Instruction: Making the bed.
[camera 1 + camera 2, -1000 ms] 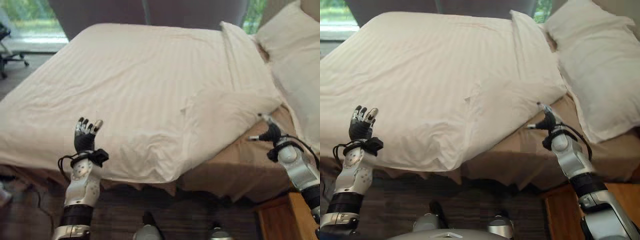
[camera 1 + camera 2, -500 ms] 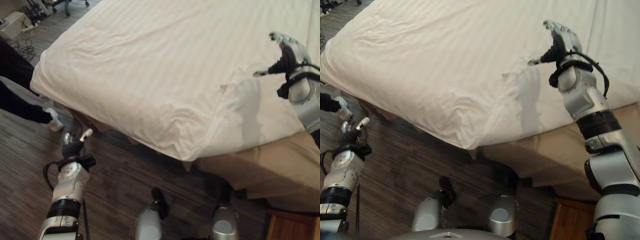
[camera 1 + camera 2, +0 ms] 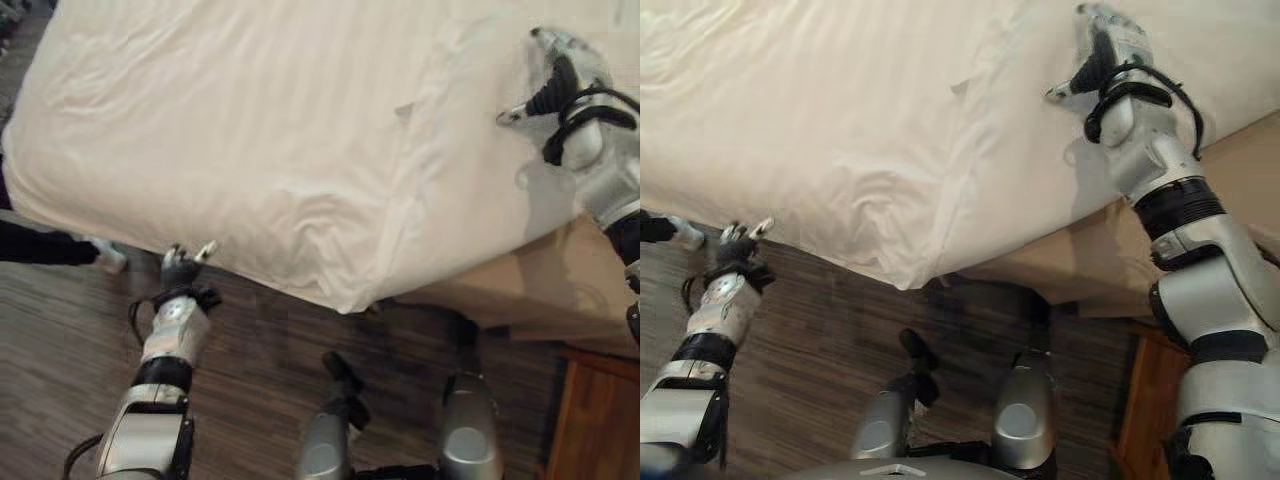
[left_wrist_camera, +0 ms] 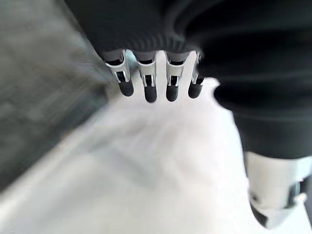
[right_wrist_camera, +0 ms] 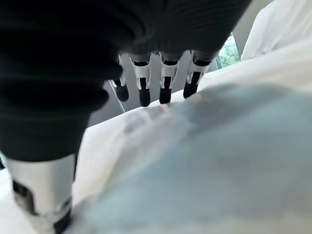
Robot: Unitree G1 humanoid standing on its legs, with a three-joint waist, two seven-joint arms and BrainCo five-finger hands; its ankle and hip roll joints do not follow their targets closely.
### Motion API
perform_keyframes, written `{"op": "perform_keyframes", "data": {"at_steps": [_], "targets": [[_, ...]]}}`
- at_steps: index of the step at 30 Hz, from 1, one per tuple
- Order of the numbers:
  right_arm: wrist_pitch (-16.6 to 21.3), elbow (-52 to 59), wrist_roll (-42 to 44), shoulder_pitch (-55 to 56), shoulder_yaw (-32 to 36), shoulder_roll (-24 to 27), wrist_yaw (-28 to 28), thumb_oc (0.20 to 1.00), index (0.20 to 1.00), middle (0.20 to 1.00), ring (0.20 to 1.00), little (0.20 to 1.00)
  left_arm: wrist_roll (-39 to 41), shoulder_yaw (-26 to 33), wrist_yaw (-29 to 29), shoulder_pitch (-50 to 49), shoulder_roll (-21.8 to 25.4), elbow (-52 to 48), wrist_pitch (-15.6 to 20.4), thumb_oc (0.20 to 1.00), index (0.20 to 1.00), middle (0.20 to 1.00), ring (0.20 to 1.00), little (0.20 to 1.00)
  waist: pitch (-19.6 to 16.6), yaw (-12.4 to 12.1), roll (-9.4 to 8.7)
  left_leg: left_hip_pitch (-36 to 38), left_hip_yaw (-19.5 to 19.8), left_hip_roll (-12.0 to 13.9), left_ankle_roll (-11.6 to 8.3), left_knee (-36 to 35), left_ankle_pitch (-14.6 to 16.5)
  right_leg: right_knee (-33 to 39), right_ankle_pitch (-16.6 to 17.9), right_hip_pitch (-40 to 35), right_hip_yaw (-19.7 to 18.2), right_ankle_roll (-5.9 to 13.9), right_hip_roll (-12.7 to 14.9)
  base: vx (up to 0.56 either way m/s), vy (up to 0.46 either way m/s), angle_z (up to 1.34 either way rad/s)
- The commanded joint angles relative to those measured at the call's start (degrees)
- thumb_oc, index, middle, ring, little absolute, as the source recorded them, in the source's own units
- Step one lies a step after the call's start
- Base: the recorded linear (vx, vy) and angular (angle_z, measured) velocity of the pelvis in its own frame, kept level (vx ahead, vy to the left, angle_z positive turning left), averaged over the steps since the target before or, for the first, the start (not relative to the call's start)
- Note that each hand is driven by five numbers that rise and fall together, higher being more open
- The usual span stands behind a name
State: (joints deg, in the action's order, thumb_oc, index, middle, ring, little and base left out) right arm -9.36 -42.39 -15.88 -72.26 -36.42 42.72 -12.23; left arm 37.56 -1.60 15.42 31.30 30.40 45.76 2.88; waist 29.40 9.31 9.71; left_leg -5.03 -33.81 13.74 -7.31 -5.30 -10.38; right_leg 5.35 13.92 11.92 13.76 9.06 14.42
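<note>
Two hands: both raised at the bed's near side, both holding nothing.
Duvet (image 3: 280, 130): white, striped, spread over the bed; its near corner droops over the edge toward the floor (image 3: 60, 340).
Mattress side (image 3: 520, 285): tan, bare at near right.
Left hand (image 3: 180, 266): low at the duvet's near-left edge, fingers straight, spread.
Right hand (image 3: 556, 75): over the duvet at far right, fingers extended, thumb out.
Person's leg (image 3: 45, 246): dark, far left, on the floor.
Wooden furniture (image 3: 590, 420): near right corner.

Both hands (image 3: 183, 268) (image 3: 560, 85) raised, fingers (image 4: 148, 83) straight
</note>
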Motion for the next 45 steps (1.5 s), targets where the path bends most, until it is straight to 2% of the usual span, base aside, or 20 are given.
{"op": "perform_keyframes", "data": {"at_steps": [1, 2, 3, 5, 7, 9, 13, 14, 19, 20, 24, 27, 28, 30, 33, 35, 36, 37, 39, 45], "targets": [[0.6, -4.5, -1.1, -7.2, -4.4, -3.0, -1.4, 0.561, 0.561, 0.561, 0.561, 0.561, -0.2, -1.4, 1.3, 6.2, 3.6, 1.4, 2.2, 1.0, 1.0, 1.0, 1.0, 1.0, -0.7, -0.8, -1.62, -0.9, 2.9, 4.4, -7.69, 8.2, 1.4, -10.9, -7.8, 10.6, -5.3, 2.43, 2.7, -0.12, -0.04, -0.29], [0.5, -5.2, -1.3, -6.9, -5.1, -3.4, -0.9, 0.445, 0.445, 0.445, 0.445, 0.445, -0.1, -1.8, 1.1, 6.9, 3.6, 2.3, 2.0, 1.0, 1.0, 1.0, 1.0, 1.0, -0.3, -0.4, -1.69, -2.0, 2.5, 4.4, -7.17, 9.4, 1.3, -11.6, -6.8, 11.9, -5.5, 1.67, 2.6, -0.12, -0.039, -0.39], [0.3, -5.4, -1.7, -6.5, -5.5, -3.5, -0.4, 0.2, 0.2, 0.2, 0.2, 0.2, -0.1, -2.3, 0.8, 7.5, 3.7, 2.7, 2.1, 1.0, 1.0, 1.0, 1.0, 1.0, -0.2, -0.4, -1.91, -2.6, 3.5, 4.0, -7.04, 10.9, 2.4, -12.5, -6.9, 12.5, -6.2, 1.54, 2.5, -0.08, -0.044, -0.37], [0.1, -4.8, -2.0, -5.8, -5.7, -4.1, -0.4, 0.2, 0.2, 0.2, 0.2, 0.2, -0.5, -3.3, 0.5, 8.2, 3.3, 3.3, 1.8, 1.0, 1.0, 1.0, 1.0, 1.0, -0.1, -0.3, -2.51, -2.9, 6.2, 2.9, -6.66, 13.0, 4.6, -13.0, -7.1, 12.1, -6.9, 1.21, 2.2, 0.02, -0.04, -0.14], [-0.1, -1.9, -1.2, -3.8, -4.4, -4.9, -0.9, 0.2, 0.2, 0.2, 0.2, 0.2, -0.6, -4.0, 0.4, 9.1, 3.1, 2.6, 2.2, 1.0, 1.0, 1.0, 1.0, 1.0, 0.2, -0.2, -4.17, -2.5, 10.0, 0.6, -5.75, 15.5, 9.0, -13.6, -7.3, 11.3, -7.5, 0.97, 1.6, 0.04, -0.079, 0.04], [-0.3, 3.0, 0.3, 0.7, -1.3, -5.0, -1.8, 0.2, 0.2, 0.2, 0.2, 0.2, -1.0, -4.3, 0.6, 8.4, 2.3, 1.5, 1.7, 1.0, 1.0, 1.0, 1.0, 1.0, 0.1, 0.4, -6.13, -1.3, 11.1, -0.8, -4.33, 17.8, 12.7, -13.3, -6.6, 9.3, -7.6, 0.85, 1.6, 0.02, -0.077, -0.05], [-0.3, 8.4, -0.9, 10.0, 2.7, -3.8, -2.3, 0.2, 0.2, 0.2, 0.2, 0.2, -1.6, -3.7, 0.4, 5.4, 0.3, -0.6, 1.1, 1.0, 1.0, 1.0, 1.0, 1.0, -1.5, 1.4, -7.23, 2.8, 9.2, -0.8, -3.5, 16.8, 12.7, -11.7, -5.8, 5.0, -6.6, 1.11, 2.2, 0.05, 0.049, 0.06], [-0.5, 11.3, -1.3, 12.6, 4.4, -1.9, -2.0, 0.2, 0.2, 0.2, 0.2, 0.2, -1.4, -3.1, 0.2, 4.0, 0.0, -1.1, 0.8, 1.0, 1.0, 1.0, 1.0, 1.0, -2.1, 1.8, -7.73, 4.7, 8.3, -0.7, -3.58, 16.0, 12.2, -11.1, -5.6, 3.4, -6.0, 1.3, 2.6, 0.08, 0.084, 0.11], [-0.3, 21.0, -1.7, 26.5, 12.9, -2.9, -0.2, 0.2, 0.2, 0.2, 0.2, 0.2, -2.0, 0.3, -0.5, -2.2, -1.6, -3.4, -0.8, 1.0, 1.0, 1.0, 1.0, 1.0, -4.8, 2.5, -10.06, 9.7, 6.8, -3.2, -2.33, 11.9, 11.7, -9.6, -4.1, 0.7, -5.5, 2.17, 3.3, 0.01, 0.131, 0.01], [-0.3, 22.8, -3.4, 35.4, 16.6, -3.8, 0.9, 0.2, 0.2, 0.2, 0.2, 0.2, -2.7, 1.4, -1.3, -5.8, -3.4, -4.2, -2.0, 1.0, 1.0, 1.0, 1.0, 1.0, -7.2, 2.8, -11.35, 12.4, 7.1, -5.2, -1.38, 9.2, 11.9, -8.7, -3.2, -0.9, -5.6, 3.23, 4.1, -0.03, 0.128, -0.1], [-1.1, 20.0, -7.5, 41.3, 18.5, -4.3, 2.2, 0.2, 0.2, 0.2, 0.2, 0.2, -5.0, 1.5, -2.3, -8.9, -5.1, -4.0, -3.4, 1.0, 1.0, 1.0, 1.0, 1.0, -9.5, 3.0, -12.38, 14.6, 7.3, -7.1, -0.77, 6.8, 11.4, -6.7, -1.3, -2.4, -5.5, 4.14, 5.4, -0.02, 0.13, 0.01], [-2.3, 12.1, -11.5, 45.3, 19.3, -3.7, 3.3, 0.2, 0.2, 0.2, 0.2, 0.2, -5.8, 1.7, -3.4, -10.4, -6.7, -3.2, -3.8, 1.0, 1.0, 1.0, 1.0, 1.0, -11.0, 3.7, -13.03, 16.6, 7.2, -9.0, -0.2, 5.0, 11.6, -5.7, 0.2, -3.2, -5.7, 5.21, 6.8, -0.07, 0.144, 0.02], [-2.9, 3.4, -10.0, 50.7, 23.8, -5.3, 2.1, 1.0, 1.0, 1.0, 1.0, 1.0, -6.8, 2.1, -4.4, -12.7, -9.1, -2.7, -4.1, 1.0, 1.0, 1.0, 1.0, 1.0, -12.3, 4.8, -14.02, 17.7, 6.8, -11.1, 0.6, 3.9, 11.8, -5.8, 1.9, -2.7, -6.2, 5.79, 8.3, -0.17, 0.188, 0.08], [-4.8, -10.5, -14.2, 54.0, 23.0, -6.8, 3.7, 1.0, 1.0, 1.0, 1.0, 1.0, -9.5, 0.9, -5.0, -13.7, -11.9, -2.3, -4.4, 1.0, 1.0, 1.0, 1.0, 1.0, -13.4, 5.0, -14.68, 18.5, 7.6, -12.6, 1.21, 3.2, 12.3, -5.9, 3.1, -3.3, -5.4, 5.94, 9.8, -0.1, 0.101, 0.01], [-5.7, -18.0, -18.3, 56.7, 22.5, -7.1, 5.1, 1.0, 1.0, 1.0, 1.0, 1.0, -10.5, 0.0, -5.6, -14.7, -13.0, -2.6, -4.7, 1.0, 1.0, 1.0, 1.0, 1.0, -14.4, 5.2, -15.36, 18.4, 8.2, -13.5, 1.51, 3.0, 12.4, -5.9, 4.4, -3.2, -4.9, 5.94, 10.9, -0.04, 0.0, 0.14], [-7.0, -26.8, -16.8, 63.0, 27.7, -8.3, 5.6, 1.0, 1.0, 1.0, 1.0, 1.0, -11.9, -1.0, -6.0, -15.8, -14.7, -3.0, -5.4, 1.0, 1.0, 1.0, 1.0, 1.0, -15.4, 6.1, -15.64, 18.8, 8.9, -14.5, 1.85, 2.8, 12.8, -5.9, 5.4, -3.2, -4.5, 5.94, 12.2, -0.04, 0.027, 0.24], [-7.0, -26.8, -16.8, 63.1, 27.7, -8.4, 5.5, 1.0, 1.0, 1.0, 1.0, 1.0, -11.9, -1.0, -6.0, -15.8, -14.7, -3.1, -5.4, 1.0, 1.0, 1.0, 1.0, 1.0, -15.5, 6.1, -15.76, 18.5, 8.9, -14.6, 1.88, 2.8, 12.6, -5.9, 5.6, -3.0, -4.5, 5.94, 12.3, -0.04, 0.04, 0.19], [-8.0, -30.8, -14.9, 68.2, 32.5, -9.3, 5.7, 1.0, 1.0, 1.0, 1.0, 1.0, -12.5, -1.7, -6.2, -16.5, -15.7, -3.7, -6.1, 1.0, 1.0, 1.0, 1.0, 1.0, -16.2, 6.9, -15.89, 18.7, 9.3, -15.6, 2.33, 2.7, 12.9, -6.0, 6.3, -2.7, -4.2, 5.94, 13.4, -0.03, 0.045, 0.14], [-8.3, -33.8, -12.3, 71.7, 35.8, -10.1, 6.9, 1.0, 1.0, 1.0, 1.0, 1.0, -12.5, -1.8, -6.4, -17.3, -16.8, -4.6, -6.7, 1.0, 1.0, 1.0, 1.0, 1.0, -16.9, 7.1, -16.09, 18.7, 9.9, -16.4, 2.61, 2.4, 12.9, -6.4, 7.2, -2.3, -4.1, 5.94, 14.1, -0.04, 0.055, 0.13], [-7.0, -39.8, -8.0, 78.0, 39.3, -10.9, 9.1, 1.0, 1.0, 1.0, 1.0, 1.0, -13.1, -2.1, -7.3, -17.2, -17.2, -2.9, -6.5, 1.0, 1.0, 1.0, 1.0, 1.0, -17.6, 7.3, -17.66, 18.9, 11.1, -16.4, 2.74, 1.6, 12.6, -6.8, 9.3, -2.4, -3.0, 5.94, 14.6, -0.07, -0.018, 0.17]]}}
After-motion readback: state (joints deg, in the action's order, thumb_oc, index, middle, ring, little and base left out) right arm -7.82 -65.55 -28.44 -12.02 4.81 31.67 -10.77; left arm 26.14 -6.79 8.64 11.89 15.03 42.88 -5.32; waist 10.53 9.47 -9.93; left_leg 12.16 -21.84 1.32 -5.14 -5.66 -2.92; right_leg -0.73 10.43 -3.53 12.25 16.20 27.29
